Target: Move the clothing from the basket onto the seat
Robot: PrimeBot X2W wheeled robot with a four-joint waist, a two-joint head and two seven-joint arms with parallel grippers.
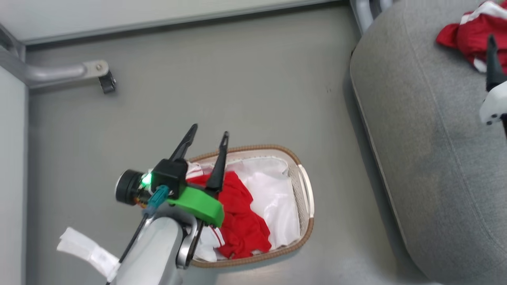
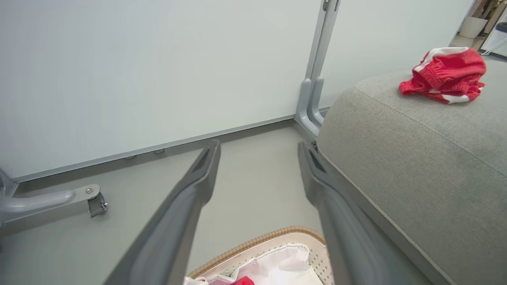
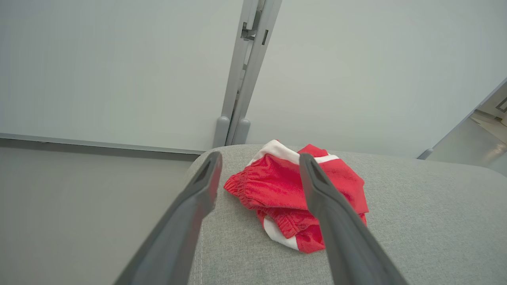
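The left gripper (image 1: 210, 130) hangs over the left end of the basket (image 1: 307, 190), its two dark fingers spread apart with nothing between them. In the left wrist view the same gripper (image 2: 259, 145) points out past the basket's woven rim toward the grey floor (image 2: 253, 186) and the pale wall panel (image 2: 158, 71).

The basket stands on the floor just beside the seat (image 1: 435, 158). Its long axis runs roughly left to right across the head view, and the handle end faces the seat. Its left end is hidden behind the robot's forearm.

Inside it, red clothing (image 1: 237, 213) lies crumpled on the white liner (image 1: 273, 198). The heap stretches diagonally from the upper left of the basket down toward the lower right, and a white-striped edge shows at its lower left.

A second piece, a red-and-white garment (image 1: 467, 31), lies bunched on top of the seat near its far end, well apart from the basket. In the right wrist view this garment (image 3: 277, 186) is wider than it is deep, with a gathered elastic band turned toward the camera's left.

The right gripper (image 3: 260, 156) is just above it, fingers wide apart and clamping nothing. Whether a fingertip touches the cloth cannot be told.

A metal foot with a castor (image 1: 105, 79) stands at the wall.
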